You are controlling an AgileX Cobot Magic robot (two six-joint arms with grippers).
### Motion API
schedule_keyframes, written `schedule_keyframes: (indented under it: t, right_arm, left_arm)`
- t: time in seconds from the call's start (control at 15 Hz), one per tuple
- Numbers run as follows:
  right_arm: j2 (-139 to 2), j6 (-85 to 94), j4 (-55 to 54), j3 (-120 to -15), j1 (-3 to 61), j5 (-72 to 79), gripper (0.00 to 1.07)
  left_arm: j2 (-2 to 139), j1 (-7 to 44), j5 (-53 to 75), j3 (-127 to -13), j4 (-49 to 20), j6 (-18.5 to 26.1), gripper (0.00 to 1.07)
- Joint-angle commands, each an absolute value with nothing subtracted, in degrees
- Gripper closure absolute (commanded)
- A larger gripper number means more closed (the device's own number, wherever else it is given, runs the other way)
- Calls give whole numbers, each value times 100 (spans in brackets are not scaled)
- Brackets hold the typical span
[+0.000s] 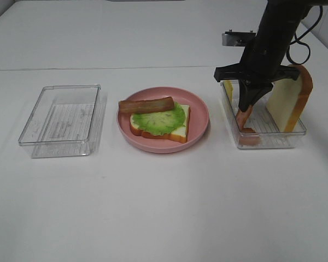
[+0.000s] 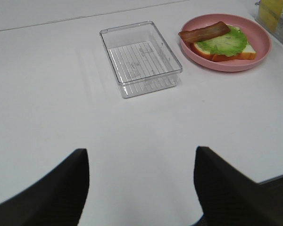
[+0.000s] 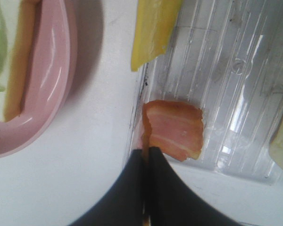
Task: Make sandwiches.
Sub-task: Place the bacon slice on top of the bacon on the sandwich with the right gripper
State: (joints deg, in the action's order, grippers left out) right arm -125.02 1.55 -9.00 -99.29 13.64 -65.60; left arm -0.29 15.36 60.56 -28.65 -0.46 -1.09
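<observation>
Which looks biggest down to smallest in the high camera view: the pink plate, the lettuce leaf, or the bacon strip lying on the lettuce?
1. pink plate
2. lettuce leaf
3. bacon strip, about as long as the lettuce is wide, but much narrower

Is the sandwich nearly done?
Done: the round pink plate holds a white bread slice, a ruffled green lettuce leaf and a brown bacon strip. In hand: the right gripper pinches second bacon strip in clear plastic tray. Left: yellow cheese square, second white bread slice.
</observation>
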Motion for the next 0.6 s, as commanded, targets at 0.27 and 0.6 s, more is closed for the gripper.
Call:
schedule_keyframes:
  t: [0.27,0.6]
  right_arm:
    - [-12038,178,-1186,-9975,1375,-6663,107]
    - [-11264,659,-2326,-9975,1387,-6973,107]
  left_arm:
    - [-155,1541,5987,-2848,-29,-97,45]
    - [-155,1541,5987,-2848,-29,-97,45]
